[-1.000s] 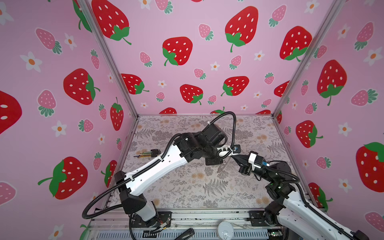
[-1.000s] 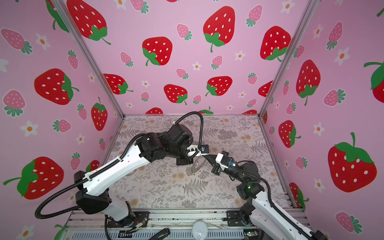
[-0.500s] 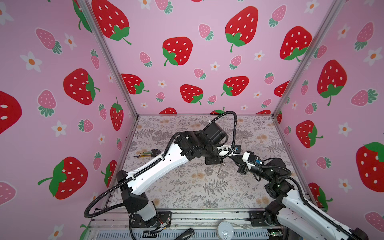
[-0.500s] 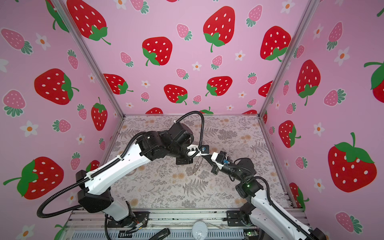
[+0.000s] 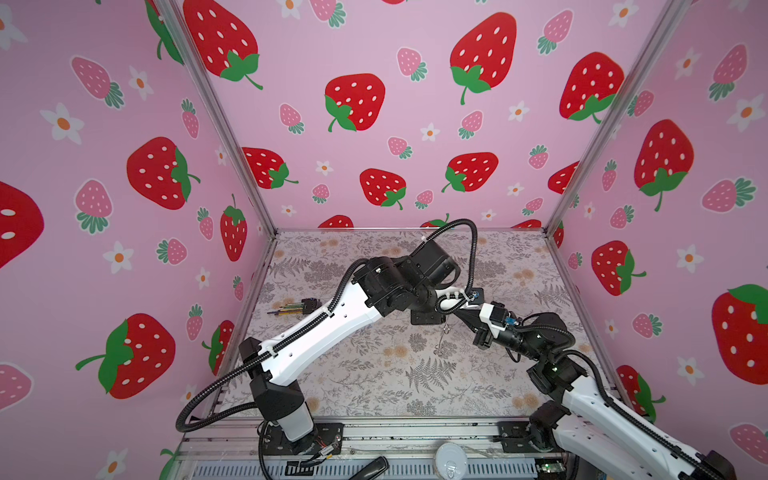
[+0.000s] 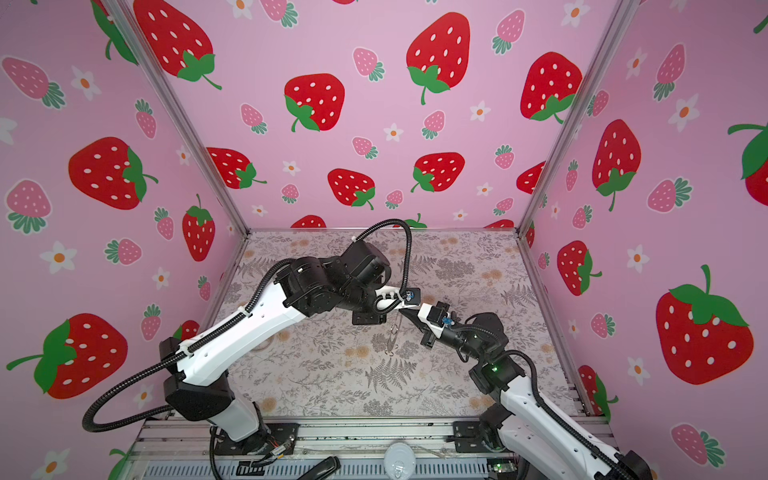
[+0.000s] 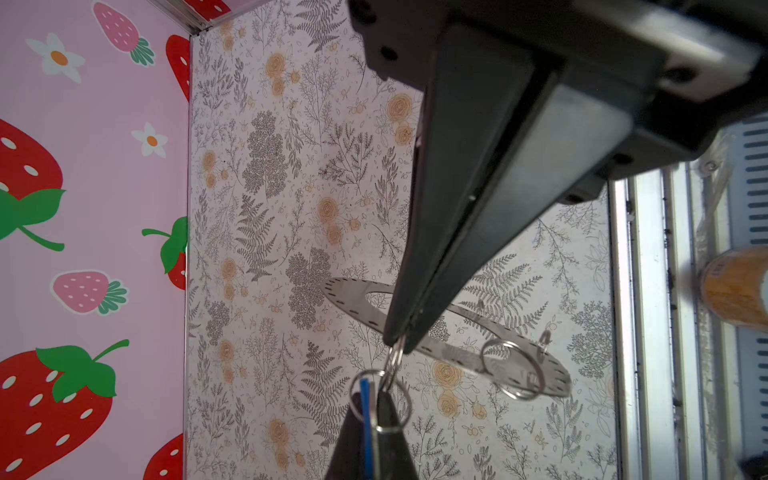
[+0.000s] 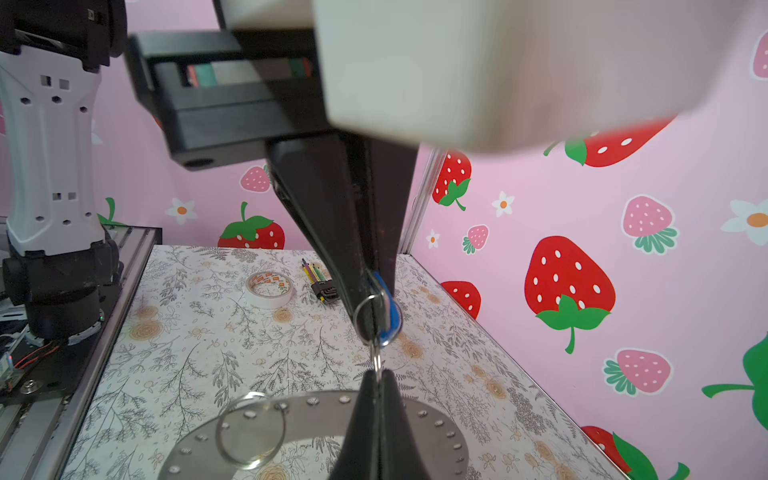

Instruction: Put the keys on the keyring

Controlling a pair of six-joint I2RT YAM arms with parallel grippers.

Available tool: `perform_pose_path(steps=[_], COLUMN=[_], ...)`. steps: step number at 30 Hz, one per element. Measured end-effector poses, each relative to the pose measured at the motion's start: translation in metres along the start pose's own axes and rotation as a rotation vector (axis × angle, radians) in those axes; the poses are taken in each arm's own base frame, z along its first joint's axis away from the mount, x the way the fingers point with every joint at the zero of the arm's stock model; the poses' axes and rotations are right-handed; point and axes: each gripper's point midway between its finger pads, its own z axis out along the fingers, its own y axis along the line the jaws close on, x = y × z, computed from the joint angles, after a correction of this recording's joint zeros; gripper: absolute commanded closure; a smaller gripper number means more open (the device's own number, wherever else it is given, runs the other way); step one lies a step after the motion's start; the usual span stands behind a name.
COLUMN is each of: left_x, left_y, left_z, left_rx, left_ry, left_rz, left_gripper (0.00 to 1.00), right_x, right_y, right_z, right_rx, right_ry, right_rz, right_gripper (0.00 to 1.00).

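In both top views the left pincer [image 5: 446, 323] and right pincer [image 5: 457, 313] meet tip to tip above the table [image 5: 374, 386], the keyring [image 6: 392, 337] hanging edge-on just beneath them. The left wrist view shows the right pincer clenched in front of the keyring's band — a small wire ring [image 7: 392, 360] juts from its tips, touching a second wire ring [image 7: 405, 399] around the blue-headed key [image 7: 365, 411]. In the right wrist view the left pincer grips that key just beyond the keyring's rim — a tape roll [image 8: 268, 289] and tool bundle [image 8: 322, 284] lie well past it.
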Motion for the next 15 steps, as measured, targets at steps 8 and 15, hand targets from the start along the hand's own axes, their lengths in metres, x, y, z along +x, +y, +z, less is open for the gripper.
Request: perform_pose_path(steps=[8, 15], left_x=[0.012, 0.011], left_y=[0.008, 0.022], left_z=[0.015, 0.063], left_rx=[-0.011, 0.034], left_ry=[0.066, 0.043], left_rz=[-0.028, -0.17], left_gripper=[1.0, 1.0], right_x=[0.018, 0.054], right_y=[-0.021, -0.079], right_z=[-0.002, -0.037], right_rx=[0.087, 0.463], right_ry=[0.066, 0.207], right_rz=[0.019, 0.068], right_gripper=[0.71, 0.54])
